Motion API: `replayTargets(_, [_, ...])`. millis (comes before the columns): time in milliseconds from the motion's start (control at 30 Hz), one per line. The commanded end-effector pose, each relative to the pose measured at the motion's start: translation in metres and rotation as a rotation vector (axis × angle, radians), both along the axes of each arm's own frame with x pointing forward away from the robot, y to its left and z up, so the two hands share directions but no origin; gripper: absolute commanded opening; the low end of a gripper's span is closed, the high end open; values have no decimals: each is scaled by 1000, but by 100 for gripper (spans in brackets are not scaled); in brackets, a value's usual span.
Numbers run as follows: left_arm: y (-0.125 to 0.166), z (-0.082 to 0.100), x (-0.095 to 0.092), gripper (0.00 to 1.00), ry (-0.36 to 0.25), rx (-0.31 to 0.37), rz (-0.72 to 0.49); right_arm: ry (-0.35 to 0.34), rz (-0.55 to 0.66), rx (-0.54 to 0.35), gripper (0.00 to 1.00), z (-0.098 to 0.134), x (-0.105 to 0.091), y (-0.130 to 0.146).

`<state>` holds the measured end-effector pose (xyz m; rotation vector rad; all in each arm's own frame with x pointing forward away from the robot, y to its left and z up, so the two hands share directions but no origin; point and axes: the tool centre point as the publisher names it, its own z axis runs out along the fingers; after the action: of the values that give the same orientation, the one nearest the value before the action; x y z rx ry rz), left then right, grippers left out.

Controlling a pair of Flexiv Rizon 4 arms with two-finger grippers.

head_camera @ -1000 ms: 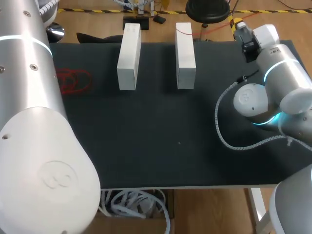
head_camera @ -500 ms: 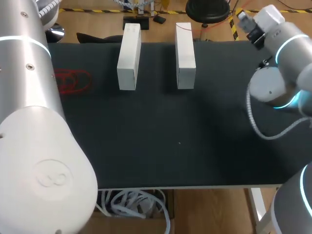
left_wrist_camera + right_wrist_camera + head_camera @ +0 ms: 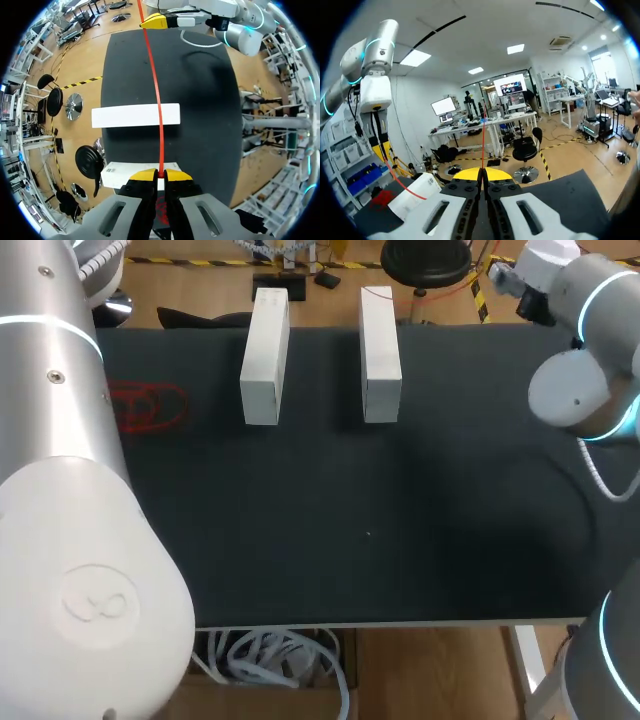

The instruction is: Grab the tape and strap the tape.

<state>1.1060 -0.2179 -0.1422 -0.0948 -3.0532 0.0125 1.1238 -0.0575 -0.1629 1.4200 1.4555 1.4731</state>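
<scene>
We can read no words, numbers or signs. The left white block (image 3: 265, 355) has small dark marks on its far end, too small to make out; the right white block (image 3: 380, 352) shows only a thin red line there. A round embossed emblem sits on my left arm (image 3: 100, 605), with no letters we can tell. The red shape at the tabletop's (image 3: 350, 520) left is a loose coil of red tape. The red tape (image 3: 156, 100) shows no print.
</scene>
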Motion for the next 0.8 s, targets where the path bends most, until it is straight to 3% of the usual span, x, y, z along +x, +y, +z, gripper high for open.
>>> replayTargets(33, [-2,2,1,0,3,6,0,141,119,-569,0,8,-3,0])
replayTargets(167, [-2,2,1,0,3,6,0,150,143,-667,0,5,-6,-1])
replayTargets(367, [-2,2,1,0,3,6,0,164,199,-895,0,4,-11,-2])
replayTargets(533, [-2,2,1,0,3,6,0,169,213,-987,0,2,-10,-7])
replayTargets(567, [-2,2,1,0,3,6,0,173,209,-966,0,3,-11,-7])
replayTargets(800, [-2,2,1,0,3,6,0,227,243,-1045,0,0,-9,-13])
